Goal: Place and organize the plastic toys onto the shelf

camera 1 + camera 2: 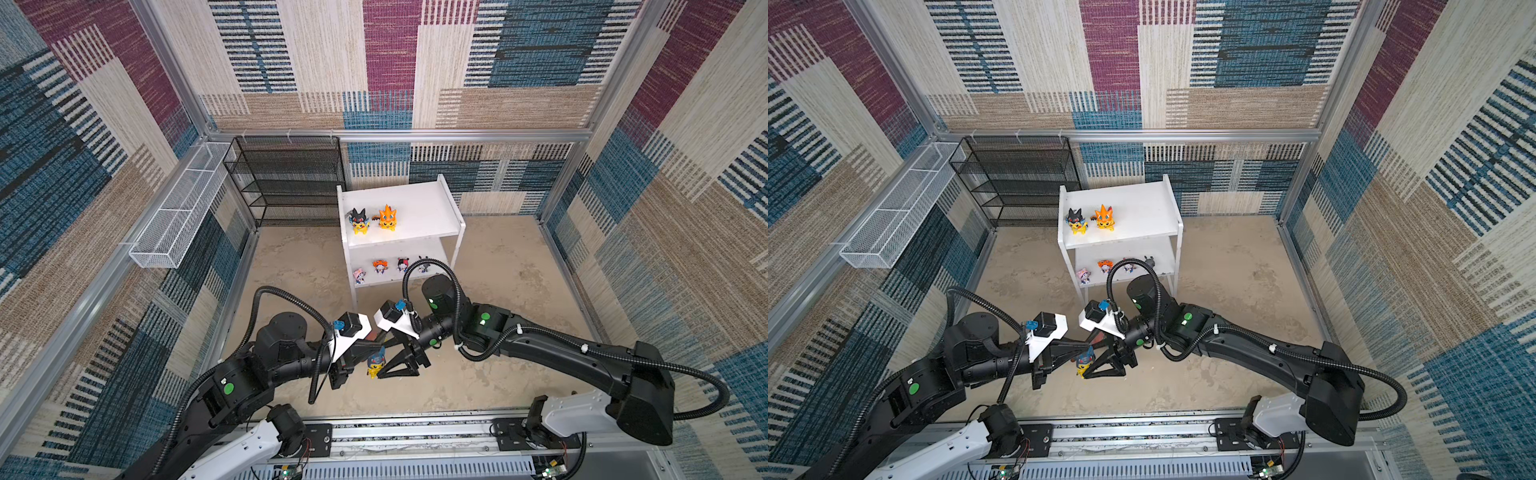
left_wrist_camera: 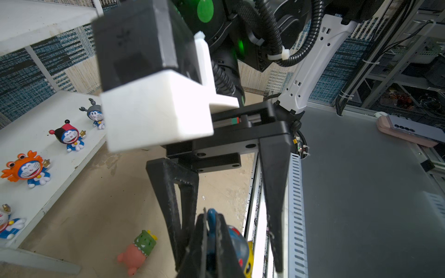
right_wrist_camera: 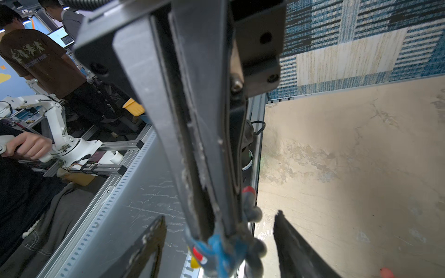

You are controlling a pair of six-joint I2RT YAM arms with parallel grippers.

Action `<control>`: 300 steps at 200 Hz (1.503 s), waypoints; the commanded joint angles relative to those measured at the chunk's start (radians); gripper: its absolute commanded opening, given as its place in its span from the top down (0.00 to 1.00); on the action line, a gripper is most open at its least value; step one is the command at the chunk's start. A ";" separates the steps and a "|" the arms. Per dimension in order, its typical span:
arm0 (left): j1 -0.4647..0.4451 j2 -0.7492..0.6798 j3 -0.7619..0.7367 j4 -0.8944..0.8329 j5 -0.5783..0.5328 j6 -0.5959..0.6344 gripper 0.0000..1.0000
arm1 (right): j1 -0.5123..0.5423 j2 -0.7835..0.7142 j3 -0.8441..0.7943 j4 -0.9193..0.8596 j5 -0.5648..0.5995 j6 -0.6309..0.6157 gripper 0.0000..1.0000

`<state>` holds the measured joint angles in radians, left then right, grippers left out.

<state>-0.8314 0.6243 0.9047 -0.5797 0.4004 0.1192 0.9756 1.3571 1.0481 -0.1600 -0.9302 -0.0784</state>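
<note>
The left gripper (image 2: 212,223) was clenched on the hood of the small yellow plastic figurine with the blue hood (image 1: 376,362). It held the toy high over the sandy beige desk (image 1: 498,332), near the front and in the middle, in front of the white two-tier shelf (image 1: 419,208). The right gripper (image 3: 220,216) had its jaws released, one on each side of the toy and apart from it.

It looked to me like a handover in preparation. The danger was the timing: if the left jaws let go before the right ones closed, the figurine would fall. The thin pinch on the hood could also slip. The two grippers were very close and might knock each other. The pink-and-green plastic figurine (image 2: 138,250) lay on the desk near the shelf, and a low movement could push it.
</note>
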 commanded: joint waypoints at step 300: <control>0.013 -0.110 -0.008 0.025 -0.127 -0.006 0.25 | -0.046 -0.040 0.147 -0.214 0.248 -0.162 0.63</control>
<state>-0.8211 0.5323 0.8974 -0.5617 0.3172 0.1116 0.9565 1.3457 1.1557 -0.3023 -0.7513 -0.1699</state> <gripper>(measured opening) 0.670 0.458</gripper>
